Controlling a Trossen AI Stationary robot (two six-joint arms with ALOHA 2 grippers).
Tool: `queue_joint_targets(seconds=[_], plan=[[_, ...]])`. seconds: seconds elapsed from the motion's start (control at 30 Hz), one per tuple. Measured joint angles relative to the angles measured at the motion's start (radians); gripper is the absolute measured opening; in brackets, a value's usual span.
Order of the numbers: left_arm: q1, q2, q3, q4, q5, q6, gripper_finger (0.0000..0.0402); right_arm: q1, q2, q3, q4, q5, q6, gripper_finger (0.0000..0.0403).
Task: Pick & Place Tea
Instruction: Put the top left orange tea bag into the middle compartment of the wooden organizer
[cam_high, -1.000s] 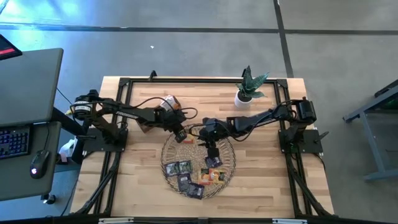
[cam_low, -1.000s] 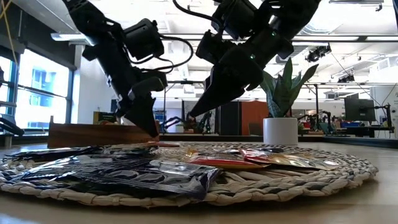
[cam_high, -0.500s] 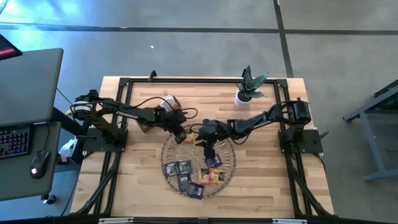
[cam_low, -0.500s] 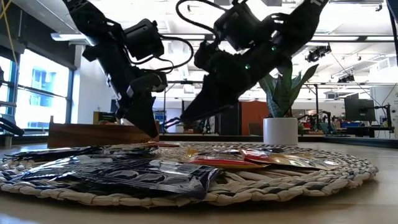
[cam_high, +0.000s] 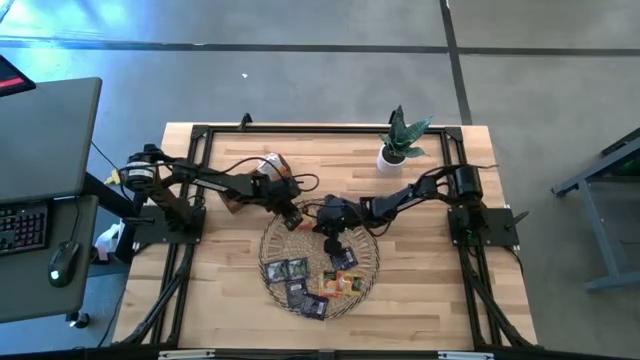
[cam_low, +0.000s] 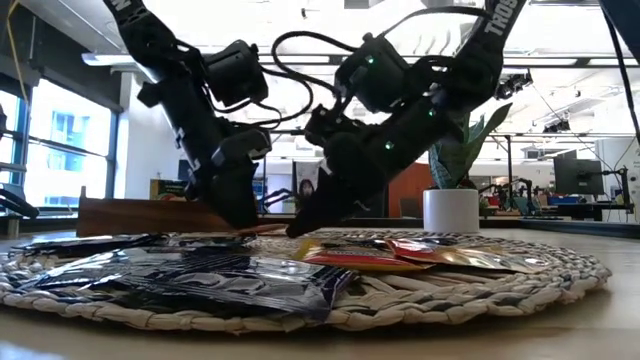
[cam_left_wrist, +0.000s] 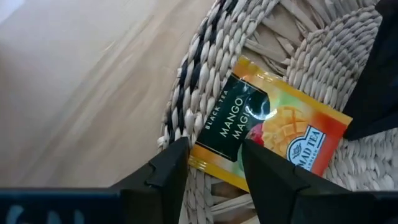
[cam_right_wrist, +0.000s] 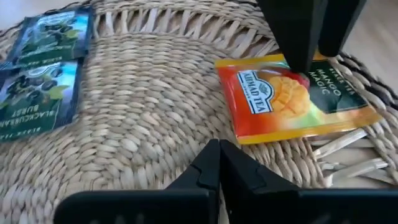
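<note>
Two grippers meet over the far part of the tray (cam_high: 372, 268). The left gripper (cam_left_wrist: 214, 163) has its fingers a little apart, their tips down at the edge of the mango sachet (cam_left_wrist: 268, 133), not closed on it. The right gripper (cam_right_wrist: 219, 163), fingers pressed together and empty, is just beside the same sachet; half a second ago it was higher and farther out. Nearer than both grippers, dark sachets (cam_high: 293, 281) and an orange one (cam_high: 340, 283) lie flat, unmoved.

Two dark grippers (cam_low: 243, 212) (cam_low: 300, 222) are reaching down side by side. Beneath them, flat tea sachets (cam_low: 230, 275) are lying on a woven tray (cam_low: 480, 295).
</note>
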Motion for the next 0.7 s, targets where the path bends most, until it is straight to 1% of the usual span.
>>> queue_joint_targets(seconds=[0.07,0.23,0.33,0.47,0.53,0.7], plan=[[0.000,0.001,-0.002,0.019,0.011,-0.001,0.0153,-0.007,0.008,0.004,-0.003,0.013,0.019,0.0006],[0.000,-0.021,-0.005,0.010,0.014,-0.001,0.0153,-0.014,0.003,0.004,-0.009,-0.026,0.019,0.0003],[-0.001,-0.044,-0.005,0.011,0.013,0.000,0.0153,-0.014,0.002,0.004,-0.011,-0.027,0.019,0.0002],[-0.001,-0.076,-0.005,0.003,-0.014,0.000,0.0153,-0.014,0.002,0.004,-0.019,-0.032,0.019,0.0003],[0.000,-0.077,-0.005,-0.013,-0.031,0.000,0.0153,-0.014,0.002,0.004,-0.016,-0.060,0.019,0.0002],[0.000,-0.074,-0.008,-0.052,-0.031,-0.025,0.0153,-0.014,0.002,0.002,0.010,-0.115,0.019,0.0002]])
